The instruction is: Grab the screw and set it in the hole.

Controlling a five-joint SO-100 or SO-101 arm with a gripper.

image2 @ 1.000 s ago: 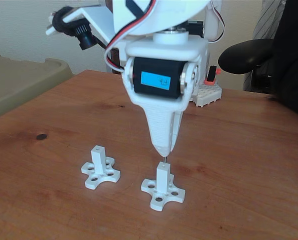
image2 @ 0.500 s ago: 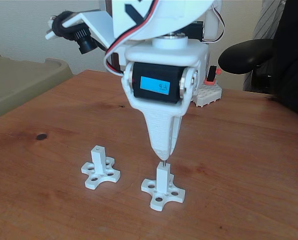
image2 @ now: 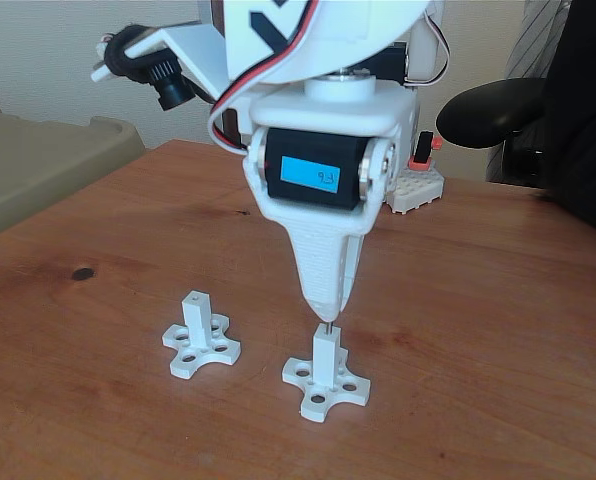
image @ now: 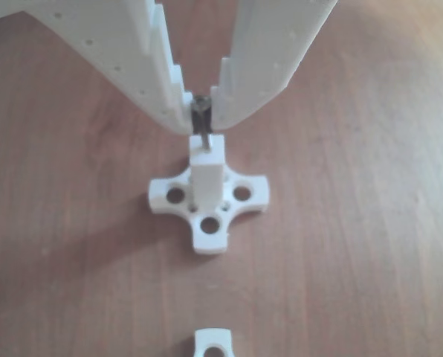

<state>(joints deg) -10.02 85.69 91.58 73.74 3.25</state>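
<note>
— Where is the screw (image: 201, 119)?
— At upper centre of the other view, pinched upright between the tips of the gripper (image: 201, 111), which is clamped on it; its lower end meets the hole (image: 206, 146) atop the white post (image: 207, 175).
— And in the fixed view?
— The gripper (image2: 328, 305) sits just above the right-hand post (image2: 325, 355), at lower centre of the wooden table (image2: 478, 300).

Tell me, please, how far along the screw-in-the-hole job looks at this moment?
Done: the screw is picked up and carried over the nearer white post. In hand: the gripper holds it by the head, upright, its tip at the hole in the post's top face; whether it has entered is unclear. Left: push it down and open the fingers. The other post stands unused.
</note>
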